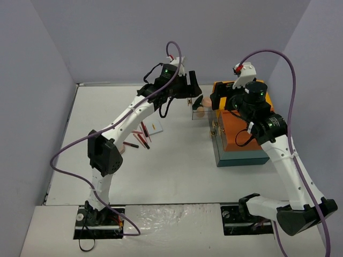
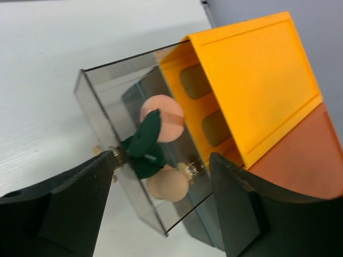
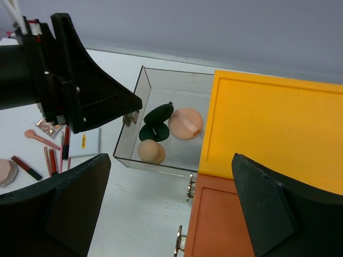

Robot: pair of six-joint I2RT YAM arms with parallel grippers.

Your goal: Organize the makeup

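Box, orange lid, yellow upper tier, teal base, sits right of centre on the table. A clear drawer stands pulled out from the yellow tier toward the left.

Left gripper hovers over the drawer's outer end, fingers spread wide, nothing between them. Right gripper hangs above the box, over the seam between yellow tier and orange lid, fingers likewise apart and empty.

Inside the drawer: a peach powder puff and a beige makeup sponge, dark green disc leaning between them, touching both.

Not yet sorted, loose on the table left of the drawer, under the left forearm: white card, a pink round compact at the frame edge, thin red pencils.

Judgement: the next step is probably pushing the clear drawer shut. Its outer end lies by the left gripper, farther from the right gripper, so the left arm is the nearer. In the top view the pencils run roughly near-to-far, slightly splayed
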